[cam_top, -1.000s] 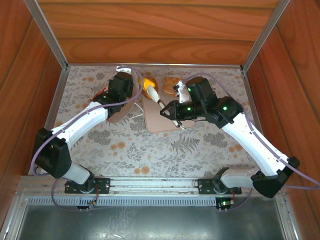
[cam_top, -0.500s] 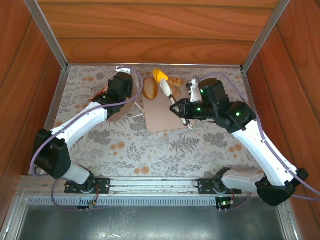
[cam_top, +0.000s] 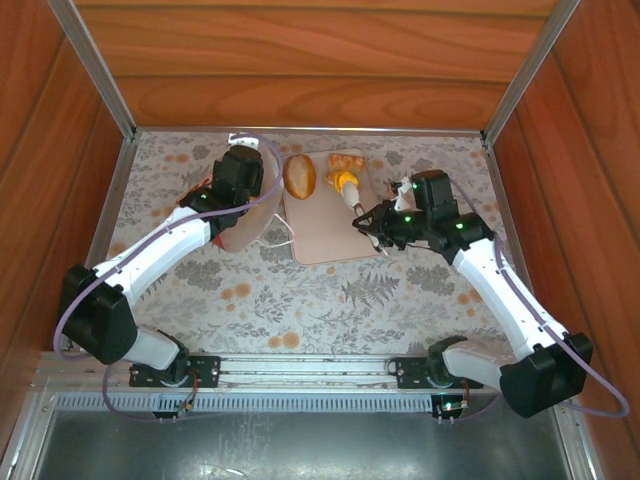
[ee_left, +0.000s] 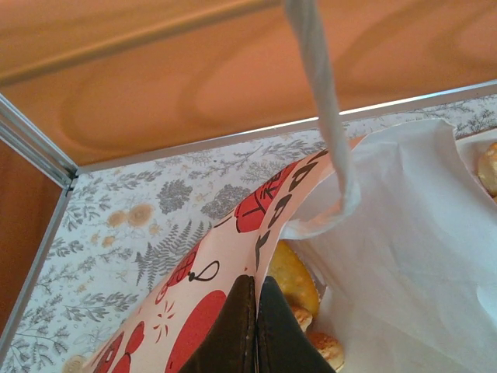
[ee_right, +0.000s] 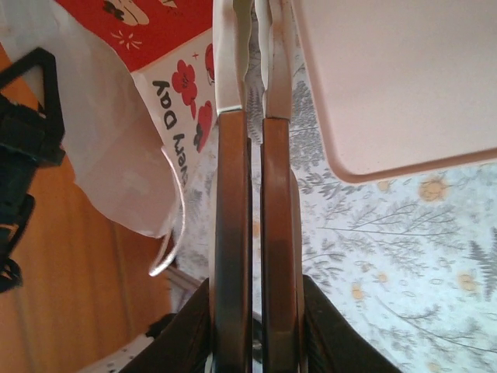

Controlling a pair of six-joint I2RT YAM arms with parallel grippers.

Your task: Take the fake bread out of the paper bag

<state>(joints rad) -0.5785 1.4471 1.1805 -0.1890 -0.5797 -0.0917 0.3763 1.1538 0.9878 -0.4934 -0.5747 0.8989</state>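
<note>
Your left gripper (ee_left: 255, 315) is pressed together on the top edge of the paper bag (ee_left: 186, 287). It pinches the paper where the red flower print meets the white inside. The bag sits on the far left part of the table (cam_top: 300, 290), just left of the tray (cam_top: 320, 238). It leans under your left arm with its mouth toward the tray. Look inside the bag and you can see two golden rolls (ee_left: 293, 276), one behind the other, right by the fingers. A white cord handle (ee_left: 320, 109) loops up in front of the left wrist camera.

Your right gripper (ee_right: 256, 338) is squeezed on a pair of tongs (ee_right: 248, 194) with shiny metal handles. The two handles are pressed almost together. The tips of the tongs pinch a small yellow bread (cam_top: 345, 181) over the far end of the pale tray. You cannot tell if that bread touches the tray.

An oval roll (cam_top: 299, 176) lies at the far left end of the tray. A browner pastry (cam_top: 347, 160) lies at the far edge, just behind the bread in the tongs.
</note>
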